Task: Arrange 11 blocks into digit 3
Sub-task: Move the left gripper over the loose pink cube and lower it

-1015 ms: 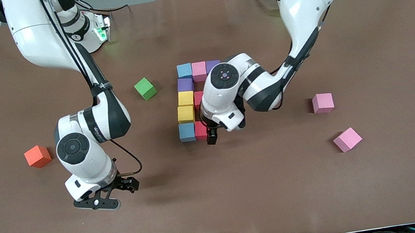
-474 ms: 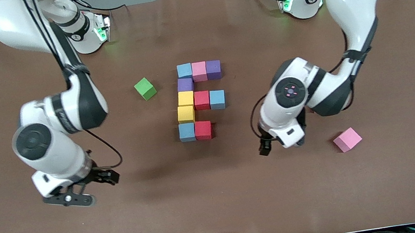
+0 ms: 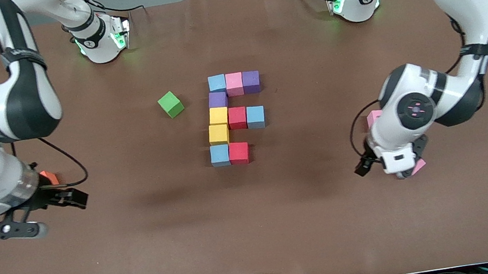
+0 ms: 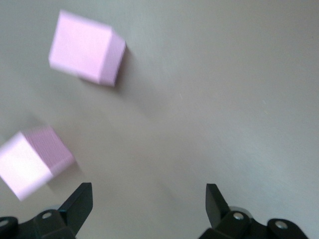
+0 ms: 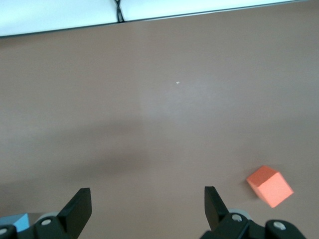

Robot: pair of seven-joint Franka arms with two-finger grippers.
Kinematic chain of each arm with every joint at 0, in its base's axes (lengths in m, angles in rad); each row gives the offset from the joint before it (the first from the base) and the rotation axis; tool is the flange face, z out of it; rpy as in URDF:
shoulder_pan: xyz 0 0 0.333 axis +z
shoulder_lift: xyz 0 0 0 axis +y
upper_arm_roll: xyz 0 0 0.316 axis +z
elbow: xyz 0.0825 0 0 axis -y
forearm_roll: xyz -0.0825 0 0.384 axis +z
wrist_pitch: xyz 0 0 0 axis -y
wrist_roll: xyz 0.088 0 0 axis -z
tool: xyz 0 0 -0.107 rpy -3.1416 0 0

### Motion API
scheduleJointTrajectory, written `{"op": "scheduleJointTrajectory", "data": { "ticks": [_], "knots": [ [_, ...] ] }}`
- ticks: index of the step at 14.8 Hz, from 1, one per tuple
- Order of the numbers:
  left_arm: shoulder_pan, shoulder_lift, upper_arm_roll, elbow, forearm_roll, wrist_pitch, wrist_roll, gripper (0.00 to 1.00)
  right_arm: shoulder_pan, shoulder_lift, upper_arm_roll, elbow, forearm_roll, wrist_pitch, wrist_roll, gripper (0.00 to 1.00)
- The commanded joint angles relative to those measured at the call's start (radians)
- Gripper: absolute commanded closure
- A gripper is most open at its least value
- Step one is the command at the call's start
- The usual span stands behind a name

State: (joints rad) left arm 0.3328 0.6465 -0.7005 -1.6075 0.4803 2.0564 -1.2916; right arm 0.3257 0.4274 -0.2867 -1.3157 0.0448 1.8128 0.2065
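We see ten of the blocks [image 3: 237,117] pushed together in the middle of the table [image 3: 258,231]. From the front camera, the row at 12 o'clock is light blue, pink, purple. Under it sits one purple block, then a row of yellow, red, light blue, then one yellow block. The row at 6 o'clock has only two, light blue and red.

Two loose pink blocks lie toward 3 o'clock from that shape, well apart from it. One pink block [image 4: 84,47] sits flat. The other pink block [image 4: 30,162] is turned a little and lies nearer the front camera.

The left gripper [image 4: 148,201] hangs over the table just beside those two pink blocks. Its fingers are spread wide and hold nothing.

The right gripper [image 5: 148,204] hangs over the table toward 8 o'clock from the shape, fingers spread wide, nothing in them. An orange cube [image 5: 269,185] lies near it. A green cube [image 3: 170,104] sits toward 10 o'clock from the shape.
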Motion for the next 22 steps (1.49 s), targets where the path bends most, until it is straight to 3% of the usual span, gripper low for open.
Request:
{"op": "scheduleJointTrajectory", "data": {
  "ticks": [1,5,9,11,13,14,15,17,18,22],
  "knots": [
    [0.090,0.007,-0.004,-0.020,0.003,0.034,0.241,0.00,-0.039,-0.059,0.021,-0.028,0.001,-0.049,-0.024,0.00],
    [0.121,0.057,0.065,0.021,0.003,0.077,0.473,0.00,-0.079,-0.123,0.021,-0.027,0.004,-0.090,-0.024,0.00],
    [0.121,0.102,0.121,0.023,-0.002,0.157,0.574,0.00,-0.218,-0.192,0.067,-0.039,0.030,-0.121,-0.137,0.00],
    [0.120,0.126,0.122,0.024,-0.003,0.179,0.577,0.00,-0.279,-0.238,0.122,-0.062,0.030,-0.135,-0.160,0.00],
    [0.121,0.154,0.122,0.037,-0.003,0.192,0.577,0.00,-0.385,-0.286,0.235,-0.095,0.029,-0.135,-0.161,0.00],
    [0.121,0.171,0.122,0.040,-0.003,0.192,0.577,0.00,-0.407,-0.306,0.262,-0.115,0.027,-0.139,-0.161,0.00],
    [0.120,0.188,0.122,0.040,0.000,0.192,0.578,0.00,-0.387,-0.311,0.256,-0.117,0.017,-0.156,-0.157,0.00],
    [0.120,0.200,0.124,0.040,0.003,0.194,0.578,0.01,-0.254,-0.312,0.117,-0.120,0.015,-0.165,-0.160,0.00],
    [0.118,0.200,0.125,0.040,0.003,0.192,0.577,0.06,-0.235,-0.314,0.098,-0.123,0.017,-0.162,-0.164,0.00],
    [0.103,0.200,0.134,0.040,-0.009,0.192,0.555,0.60,-0.258,-0.346,0.106,-0.166,0.015,-0.165,-0.223,0.00]
  ]
}}
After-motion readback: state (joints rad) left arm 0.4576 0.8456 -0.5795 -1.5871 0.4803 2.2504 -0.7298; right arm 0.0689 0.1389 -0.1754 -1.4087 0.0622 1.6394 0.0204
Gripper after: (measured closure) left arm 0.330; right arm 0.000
